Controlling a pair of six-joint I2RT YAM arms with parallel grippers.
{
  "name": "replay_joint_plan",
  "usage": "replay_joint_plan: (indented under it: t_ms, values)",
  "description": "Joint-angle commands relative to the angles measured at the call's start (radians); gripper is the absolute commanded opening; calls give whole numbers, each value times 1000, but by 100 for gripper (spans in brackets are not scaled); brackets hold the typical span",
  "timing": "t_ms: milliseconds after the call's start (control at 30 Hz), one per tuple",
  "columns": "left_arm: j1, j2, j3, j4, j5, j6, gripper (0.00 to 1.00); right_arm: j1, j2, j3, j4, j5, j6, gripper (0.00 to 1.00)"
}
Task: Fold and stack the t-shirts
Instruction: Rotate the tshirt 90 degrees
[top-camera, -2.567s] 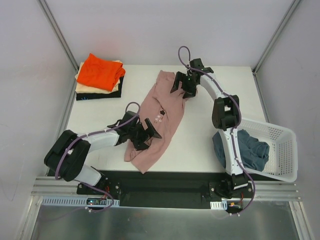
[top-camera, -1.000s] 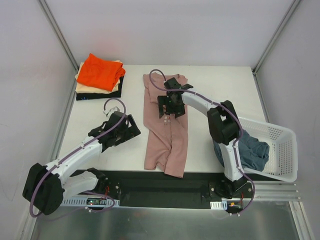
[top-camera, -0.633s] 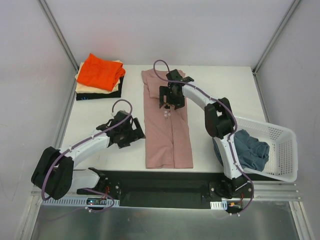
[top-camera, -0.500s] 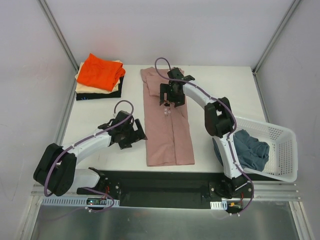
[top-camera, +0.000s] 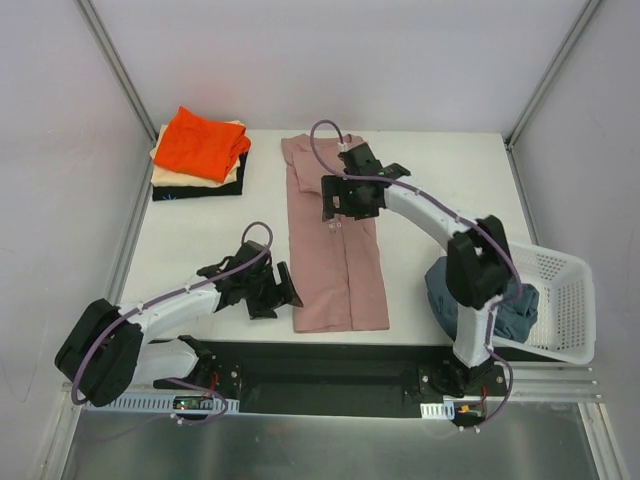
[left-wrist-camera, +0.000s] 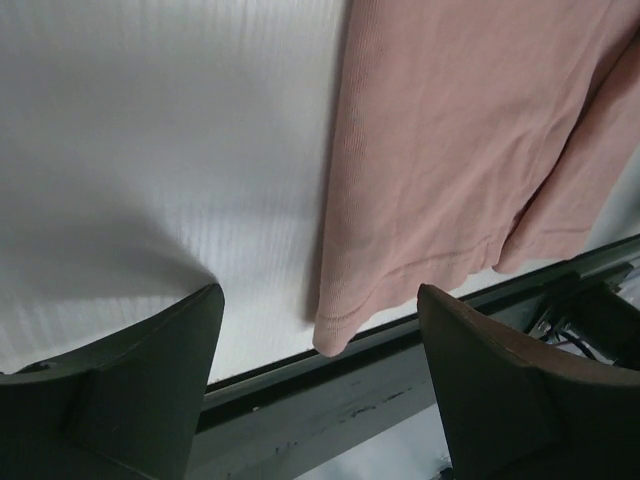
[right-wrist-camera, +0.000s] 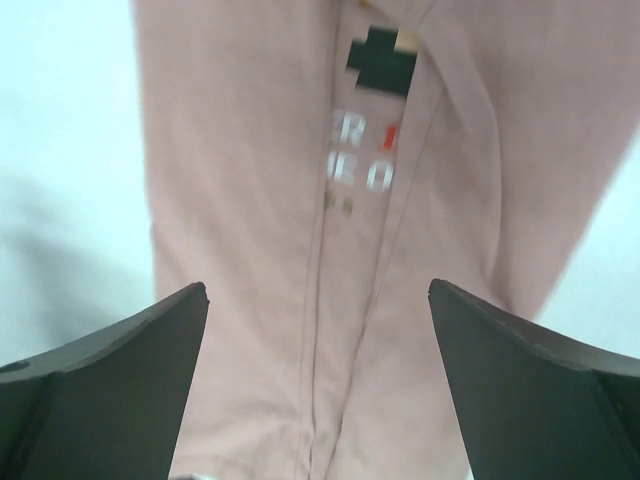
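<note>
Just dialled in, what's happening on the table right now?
The dusty pink t-shirt lies on the white table as a long strip, sides folded in. The right pincer hangs open over its printed chest; the left pincer sits open beside the near left hem corner. Neither holds cloth. A folded bright orange t-shirt tops the stack at far left, and a slate blue t-shirt waits in the white plastic mesh basket.

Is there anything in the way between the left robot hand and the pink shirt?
No, nothing visible. The left gripper hangs open right beside the pink shirt, at its near left corner, with one finger already over its edge.
</note>
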Motion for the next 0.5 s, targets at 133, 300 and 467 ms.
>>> replay_joint_plan:
  t_ms: [133,300,467]
  values:
    - [-128,-44,-70,-9,16,-104,63,14,-474,-414,169,92,46,97]
    - [-164,-25,-52,-9,7,-105,47,14,-567,-611,180,94,89,97]
    - [-192,33,-56,-9,38,-111,34,14,-625,-680,168,86,87,97]
